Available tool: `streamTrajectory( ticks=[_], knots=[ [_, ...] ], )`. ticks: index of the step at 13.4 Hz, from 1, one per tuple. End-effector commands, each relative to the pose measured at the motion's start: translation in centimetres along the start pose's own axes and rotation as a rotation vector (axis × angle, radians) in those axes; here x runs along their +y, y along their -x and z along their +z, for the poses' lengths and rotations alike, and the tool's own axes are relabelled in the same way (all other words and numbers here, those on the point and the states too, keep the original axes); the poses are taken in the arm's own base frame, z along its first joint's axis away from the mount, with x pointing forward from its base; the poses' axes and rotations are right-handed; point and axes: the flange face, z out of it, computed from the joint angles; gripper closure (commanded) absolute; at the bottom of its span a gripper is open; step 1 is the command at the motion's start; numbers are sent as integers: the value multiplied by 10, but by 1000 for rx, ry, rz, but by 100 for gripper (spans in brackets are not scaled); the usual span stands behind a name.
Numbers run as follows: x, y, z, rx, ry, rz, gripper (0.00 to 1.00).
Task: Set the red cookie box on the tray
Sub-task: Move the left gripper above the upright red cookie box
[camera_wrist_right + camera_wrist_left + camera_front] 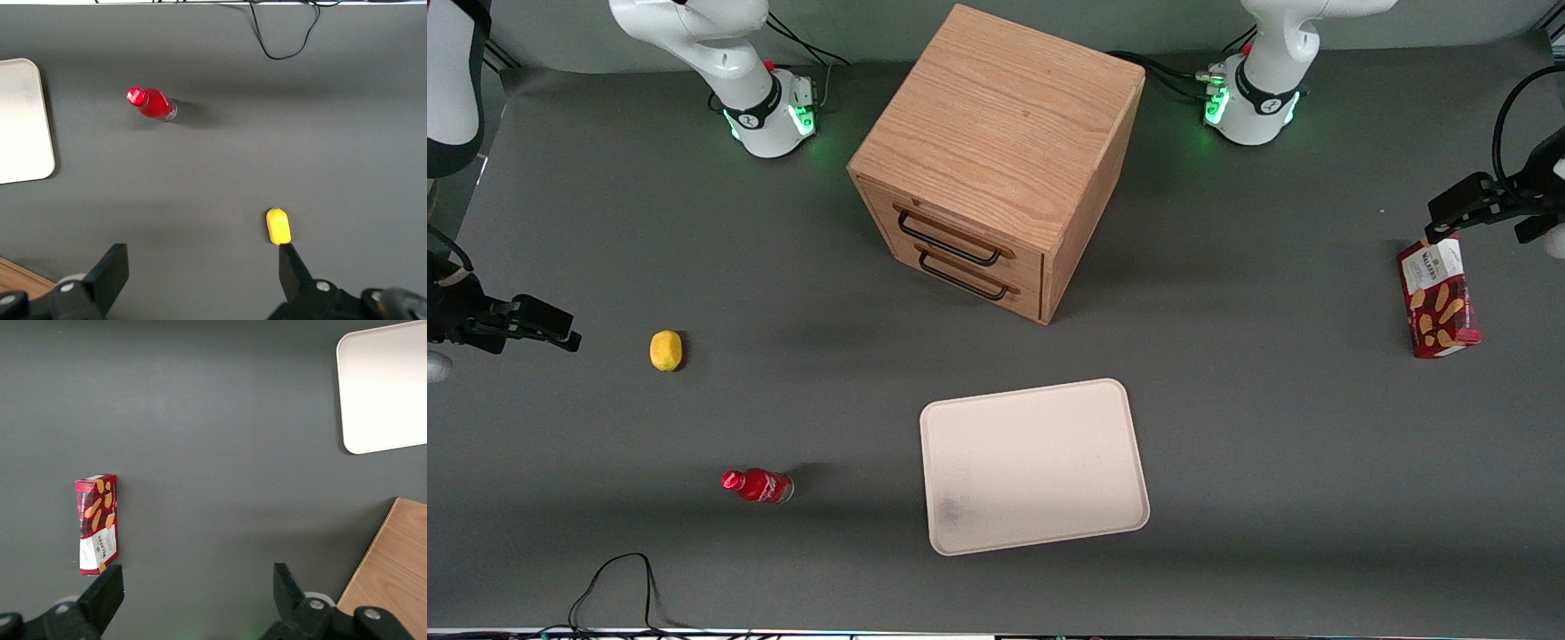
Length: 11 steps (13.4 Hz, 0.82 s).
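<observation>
The red cookie box (1438,299) lies flat on the grey table toward the working arm's end, its white label end pointing away from the front camera. It also shows in the left wrist view (97,523). My left gripper (1458,211) hangs above the table just beside the box's label end, open and empty; in the wrist view the gripper (195,587) has its fingers wide apart with bare table between them, and one finger (107,590) is next to the box. The cream tray (1034,464) lies nearer the front camera, mid-table, and its corner also shows in the wrist view (383,387).
A wooden two-drawer cabinet (1000,151) stands at the table's middle, farther from the front camera than the tray. A small red bottle (758,485) and a yellow lemon-like object (665,350) lie toward the parked arm's end. A black cable (618,587) loops at the front edge.
</observation>
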Motion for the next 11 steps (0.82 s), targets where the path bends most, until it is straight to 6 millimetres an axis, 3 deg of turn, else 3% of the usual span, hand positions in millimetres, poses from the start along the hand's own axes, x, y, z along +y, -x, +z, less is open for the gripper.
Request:
streamTrajectory(
  ticks=[1,9,11],
  knots=[
    [2,4,-1,-17,6,7,0],
    [0,4,4,-27,3,18,0],
    [-8,4,4,-25,2,4,0]
  ],
)
